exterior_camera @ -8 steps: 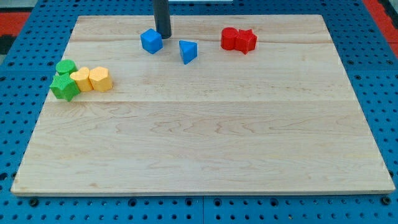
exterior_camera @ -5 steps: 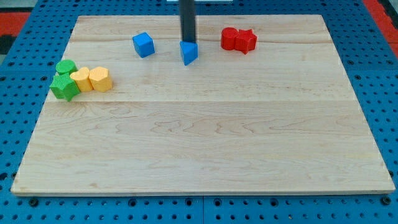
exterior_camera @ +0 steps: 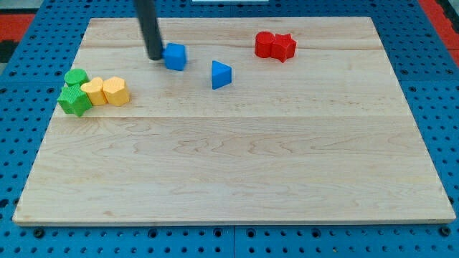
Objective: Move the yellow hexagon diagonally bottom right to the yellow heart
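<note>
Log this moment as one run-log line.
my tip: left of blue cube | yellow hexagon: beside yellow heart, unmoved

Lighting bright and even across the pale wooden worktop (exterior_camera: 237,165); no glare spots, wood grain legible throughout. Shadows soft and short: a faint dark patch at my tip (exterior_camera: 155,56), small smudges under the blue cube (exterior_camera: 175,56) and the blue triangular block (exterior_camera: 220,74). Light appears diffuse, from overhead. Focus sharp at the centre; the rod slightly soft along its edges. Blue pegboard (exterior_camera: 29,79) surround well saturated. Worktop edges look straight, no obvious bending.
</note>
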Available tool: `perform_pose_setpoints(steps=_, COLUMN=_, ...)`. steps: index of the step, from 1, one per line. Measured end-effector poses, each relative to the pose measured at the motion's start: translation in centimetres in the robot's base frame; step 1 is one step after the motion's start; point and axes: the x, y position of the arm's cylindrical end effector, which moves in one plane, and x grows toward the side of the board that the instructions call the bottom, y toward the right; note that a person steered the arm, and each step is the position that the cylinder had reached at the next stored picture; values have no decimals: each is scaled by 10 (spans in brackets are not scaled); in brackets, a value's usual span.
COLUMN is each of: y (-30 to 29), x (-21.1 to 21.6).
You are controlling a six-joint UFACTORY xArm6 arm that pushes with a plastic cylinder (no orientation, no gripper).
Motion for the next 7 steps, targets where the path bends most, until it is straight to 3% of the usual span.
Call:
perform_pose_setpoints(steps=3, y=61, x=-22)
perform_pose_setpoints(steps=5, y=78, x=12)
perform_pose_setpoints(steps=7, y=-72, x=17)
